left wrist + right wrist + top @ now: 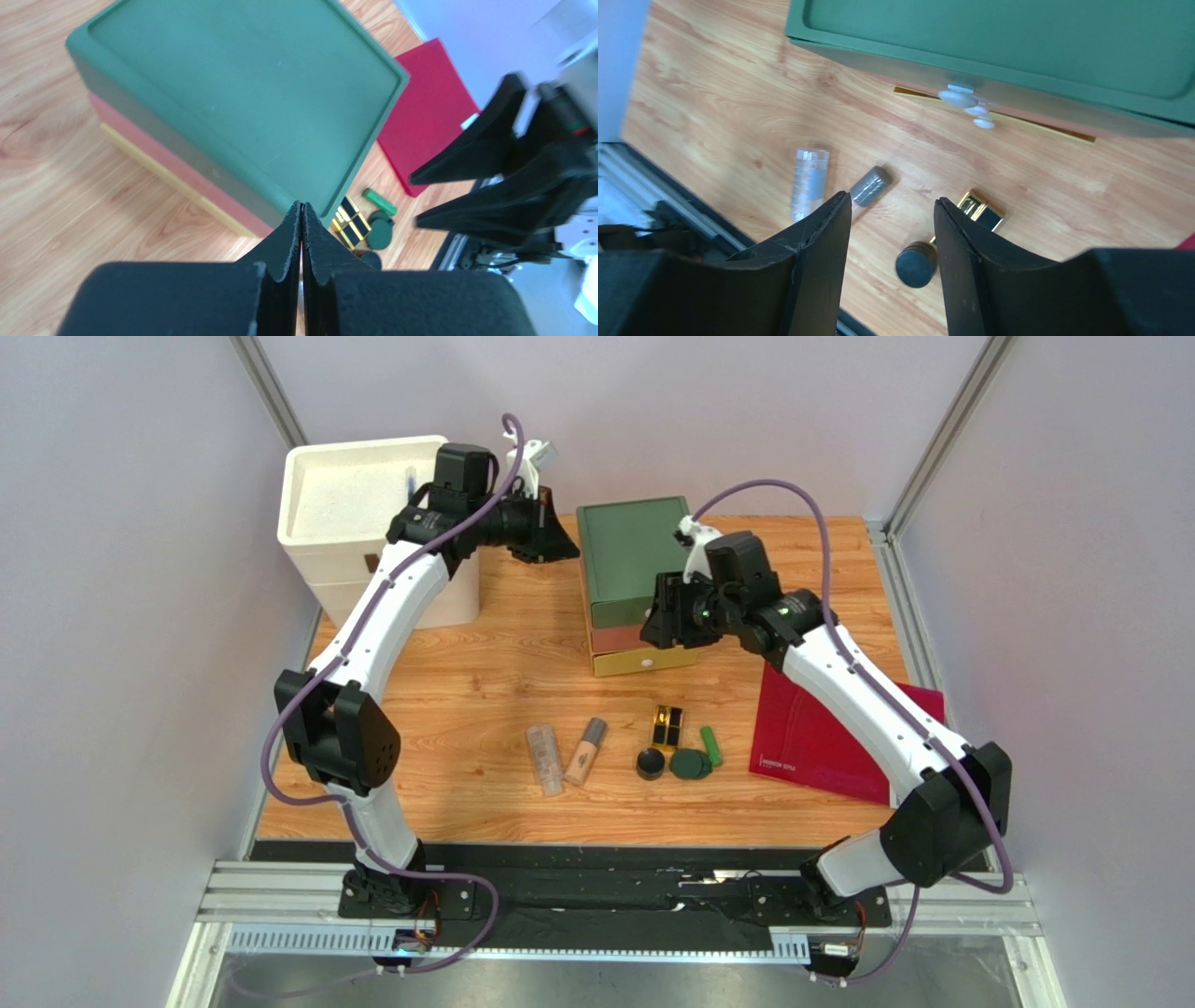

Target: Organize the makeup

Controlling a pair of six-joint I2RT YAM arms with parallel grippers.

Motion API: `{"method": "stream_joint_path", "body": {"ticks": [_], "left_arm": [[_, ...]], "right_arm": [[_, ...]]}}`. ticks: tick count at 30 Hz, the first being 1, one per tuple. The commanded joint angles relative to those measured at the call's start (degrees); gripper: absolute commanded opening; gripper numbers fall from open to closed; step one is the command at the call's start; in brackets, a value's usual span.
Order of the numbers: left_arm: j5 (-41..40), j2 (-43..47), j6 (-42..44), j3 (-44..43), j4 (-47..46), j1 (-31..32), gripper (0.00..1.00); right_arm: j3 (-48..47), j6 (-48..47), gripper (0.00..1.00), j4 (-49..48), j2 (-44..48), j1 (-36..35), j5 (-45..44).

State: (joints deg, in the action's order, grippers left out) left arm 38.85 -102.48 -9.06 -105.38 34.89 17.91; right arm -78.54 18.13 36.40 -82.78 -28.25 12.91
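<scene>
The makeup lies in a loose row on the wooden table in front of the drawers: a clear tube (543, 759), a beige tube (586, 751), a black-and-gold case (669, 723), a round black jar (651, 763), a dark green compact (689, 765) and a bright green stick (713, 745). My left gripper (564, 541) is shut and empty, held beside the green top's left edge (301, 206). My right gripper (657, 618) is open and empty, hovering at the drawers' front (892, 203). Below it show the clear tube (808, 183), beige tube (870, 187), jar (916, 264) and case (982, 208).
A stack of drawers with a green top (634, 557), a pink layer and a yellow one stands at the back centre, with white knobs (962, 98) on its front. A white bin (368, 511) stands at the back left. A dark red folder (828, 735) lies at the right.
</scene>
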Motion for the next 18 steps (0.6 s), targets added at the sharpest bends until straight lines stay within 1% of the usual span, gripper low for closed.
{"method": "stream_joint_path", "body": {"ticks": [1,5,8,12,13,18], "left_arm": [[6.7,-2.8,-6.6,-2.9,-4.9,0.2,0.0],[12.2,-8.1,-12.2,-6.8,-9.5,0.4,0.0],[14.9,-11.9,-14.8,-9.7,-9.8,0.9,0.0],[14.9,-13.9,-16.3,-11.8,-9.9,1.5,0.0],[14.8,-14.2,-16.5,-11.8,-10.0,1.7,0.0],[13.0,-14.9,-16.7,-11.9,-9.1,1.8,0.0]], "right_arm": [[-2.7,-6.0,0.49,-0.5,-3.2,-2.5,-10.4],[-2.2,-9.5,0.48,-3.4,-5.2,-3.8,-17.9],[-1.5,-10.7,0.47,-6.2,-6.4,-4.7,-20.3],[-2.0,-11.2,0.47,-8.3,-7.6,-4.9,-21.3],[-2.5,-11.4,0.45,-8.2,-7.7,-5.2,-21.4],[-4.6,-11.8,0.42,-8.1,-9.1,-6.0,-22.0]]}}
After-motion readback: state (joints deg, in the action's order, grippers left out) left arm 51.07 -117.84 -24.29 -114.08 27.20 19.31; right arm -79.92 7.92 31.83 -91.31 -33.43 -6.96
